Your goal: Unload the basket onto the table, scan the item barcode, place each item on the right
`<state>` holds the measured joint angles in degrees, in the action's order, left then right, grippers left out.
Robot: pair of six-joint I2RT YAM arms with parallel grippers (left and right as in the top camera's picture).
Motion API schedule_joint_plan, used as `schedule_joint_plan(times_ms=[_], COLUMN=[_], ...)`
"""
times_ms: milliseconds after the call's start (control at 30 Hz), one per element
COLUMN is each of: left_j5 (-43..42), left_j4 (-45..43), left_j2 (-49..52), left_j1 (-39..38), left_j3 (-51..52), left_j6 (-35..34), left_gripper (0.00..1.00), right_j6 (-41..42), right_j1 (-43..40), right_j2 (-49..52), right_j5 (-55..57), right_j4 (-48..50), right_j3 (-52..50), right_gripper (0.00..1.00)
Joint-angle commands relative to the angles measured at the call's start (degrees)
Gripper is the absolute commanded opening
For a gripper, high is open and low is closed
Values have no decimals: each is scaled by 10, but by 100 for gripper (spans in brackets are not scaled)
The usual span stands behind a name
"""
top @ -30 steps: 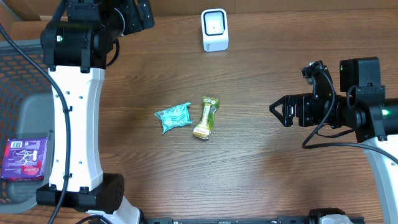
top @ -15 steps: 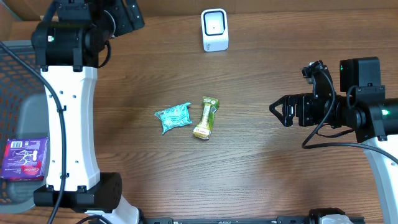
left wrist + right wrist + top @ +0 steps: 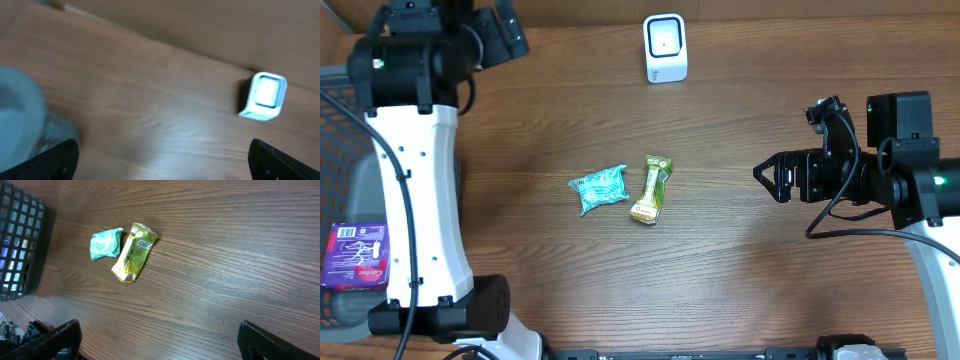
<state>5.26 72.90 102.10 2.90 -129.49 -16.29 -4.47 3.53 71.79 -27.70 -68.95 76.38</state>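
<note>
1. The left claw (image 3: 162,162) and the right claw (image 3: 767,179) are both seen spread wide; nothing is grasped.
2. The green-and-yellow foil snack packet (image 3: 651,188) and the teal crinkled plastic packet (image 3: 600,189) are found just beside each other on the brown wooden surface (image 3: 770,280), well apart from the white box-shaped scanner (image 3: 665,47).
3. Risk: with the packets so close, both may be caught, or one nudged aside, by a descending claw.
4. Risk: a barcode may be hidden by crumpled or face-down wrapping, so that no reading is obtained.
</note>
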Motion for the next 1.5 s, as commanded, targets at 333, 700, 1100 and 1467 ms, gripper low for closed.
schedule_joint_plan(times_ms=[333,700,1100,1467], left_j5=[20,-37,12,42], left_j4=[96,123,159,-6], left_j2=[-11,-35,-38,-38], left_j1=[148,268,404,440], left_j3=[-8,-8,79,299], left_j6=[19,5,-96,-112], left_gripper=[99,100,100,100], right_j6=[2,2,2,2], right_j1=[3,3,3,3], right_j2=[0,0,0,0], right_j5=[-7,-7,-7,-7], right_j4=[12,18,18,18], right_j3=[9,9,9,9], right_gripper=[100,100,100,100])
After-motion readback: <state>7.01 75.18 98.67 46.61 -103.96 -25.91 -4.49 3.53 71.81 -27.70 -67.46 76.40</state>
